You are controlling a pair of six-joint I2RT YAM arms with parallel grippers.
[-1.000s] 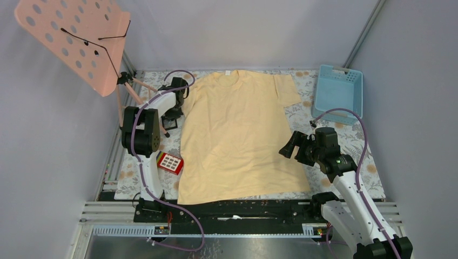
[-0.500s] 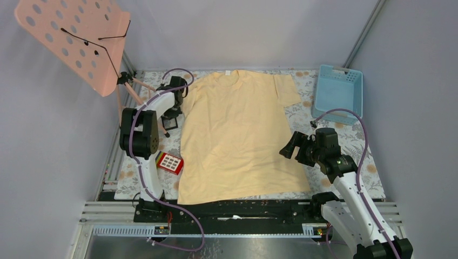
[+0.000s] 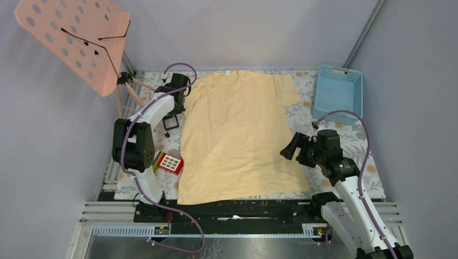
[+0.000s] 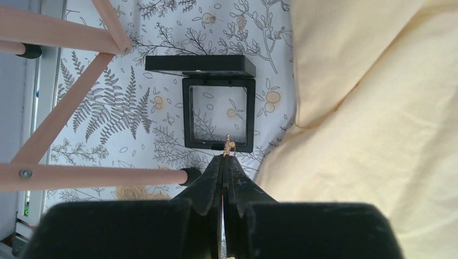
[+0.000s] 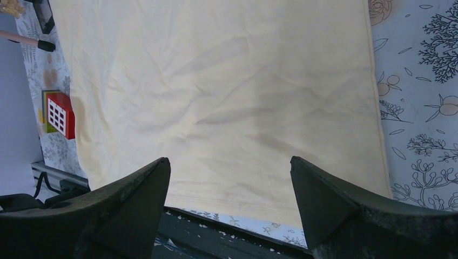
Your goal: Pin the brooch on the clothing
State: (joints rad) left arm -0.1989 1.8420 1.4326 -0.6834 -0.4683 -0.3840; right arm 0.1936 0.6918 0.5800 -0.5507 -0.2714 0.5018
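The left gripper [image 4: 224,157], jaws pinched on the tiny brooch [image 4: 229,147], is over an open black display case [image 4: 219,116]. The right gripper [image 5: 228,162], jaws wide, hangs over the cream T-shirt [image 5: 216,81].

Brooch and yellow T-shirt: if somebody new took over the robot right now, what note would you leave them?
Left gripper: shut on what looks like the tiny brooch. Only a golden tip shows, by the open black square display box beside the shirt.
Right gripper: open, empty, hovering over the near right part of the pale yellow cotton T-shirt, which lies flat.
Done: brooch seems out of its box.
Left: carry it over the shirt and pin it on.
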